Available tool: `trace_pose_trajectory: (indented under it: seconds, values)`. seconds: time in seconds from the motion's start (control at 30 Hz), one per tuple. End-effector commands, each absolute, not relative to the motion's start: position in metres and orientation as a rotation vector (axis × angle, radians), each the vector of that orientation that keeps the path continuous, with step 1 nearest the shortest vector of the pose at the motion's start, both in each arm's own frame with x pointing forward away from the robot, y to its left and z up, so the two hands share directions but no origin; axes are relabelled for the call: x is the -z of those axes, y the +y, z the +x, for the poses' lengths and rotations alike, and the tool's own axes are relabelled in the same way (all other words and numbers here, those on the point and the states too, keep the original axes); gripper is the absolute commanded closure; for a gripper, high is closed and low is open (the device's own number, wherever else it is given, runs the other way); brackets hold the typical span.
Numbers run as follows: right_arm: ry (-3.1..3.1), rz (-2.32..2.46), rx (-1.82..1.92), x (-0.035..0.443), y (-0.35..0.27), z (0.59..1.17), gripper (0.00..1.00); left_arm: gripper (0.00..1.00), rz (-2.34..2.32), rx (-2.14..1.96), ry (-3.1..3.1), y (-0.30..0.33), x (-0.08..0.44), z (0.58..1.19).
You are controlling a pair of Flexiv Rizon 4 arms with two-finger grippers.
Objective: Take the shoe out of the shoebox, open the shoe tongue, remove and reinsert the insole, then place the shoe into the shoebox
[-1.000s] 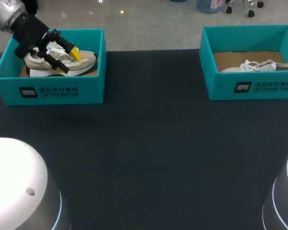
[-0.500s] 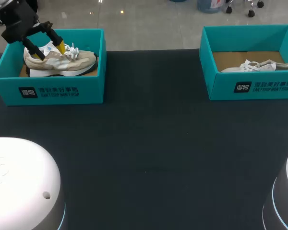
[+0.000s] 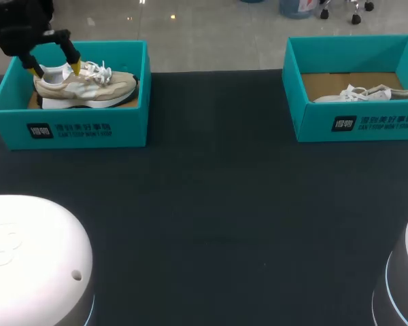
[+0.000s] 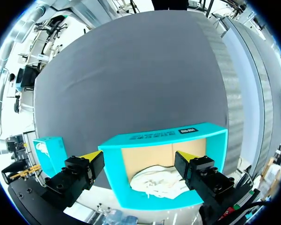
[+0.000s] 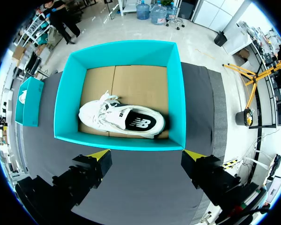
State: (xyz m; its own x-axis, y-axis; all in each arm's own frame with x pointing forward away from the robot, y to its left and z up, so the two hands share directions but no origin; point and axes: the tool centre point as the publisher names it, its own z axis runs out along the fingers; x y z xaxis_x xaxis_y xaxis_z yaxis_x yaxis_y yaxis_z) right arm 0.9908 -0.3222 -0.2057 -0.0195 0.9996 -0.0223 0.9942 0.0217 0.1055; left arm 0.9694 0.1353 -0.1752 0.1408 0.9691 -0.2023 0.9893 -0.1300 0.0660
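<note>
Left gripper (image 3: 54,68): is hovering over the heel end of the beige shoe (image 3: 88,85); its fingers are standing wide apart, one on each side of the heel collar, and are gripping nothing; whether a tip is brushing the shoe I cannot tell; in the left wrist view the gripper (image 4: 138,157) is spreading about as wide as the box under it.
Beige shoe: is sitting upright on its sole inside the left shoebox (image 3: 88,129), toe pointing toward the table's middle, white laces lying loose on top; in the left wrist view the shoe (image 4: 154,180) is showing pale on the cardboard floor.
Left shoebox: is standing open at the table's far left corner; teal walls (image 4: 164,138).
Right gripper (image 5: 146,154): is hanging above the near wall of the right shoebox (image 5: 119,140); its fingers are spread wide with nothing between them.
White shoe (image 5: 122,119): is lying inside the right shoebox on the cardboard floor, opening facing up, dark insole showing, laces splayed toward the toe; it is touching neither finger; in the head view the shoe (image 3: 367,93) is pointing its toe toward the table's middle.
Right shoebox (image 3: 353,122): is standing open at the far right, well apart from the left one.
Table (image 3: 211,204): dark cloth is covering it.
</note>
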Motion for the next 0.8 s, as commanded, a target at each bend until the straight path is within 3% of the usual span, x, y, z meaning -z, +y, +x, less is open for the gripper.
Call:
trace_pose_trajectory:
  seconds: [0.03,0.5,0.8]
  values:
    - [2.18,2.136,-0.088,0.205,-0.322,0.992,0.0,0.0,2.228,0.144,1.943,0.135,0.175,0.966]
    - [2.18,2.136,-0.088,0.205,-0.322,0.992,0.0,0.0,2.228,0.144,1.943,0.135,0.175,0.966]
    - [2.18,2.136,-0.088,0.205,-0.322,0.992,0.0,0.0,2.231,-0.002,1.973,0.173,0.183,0.992]
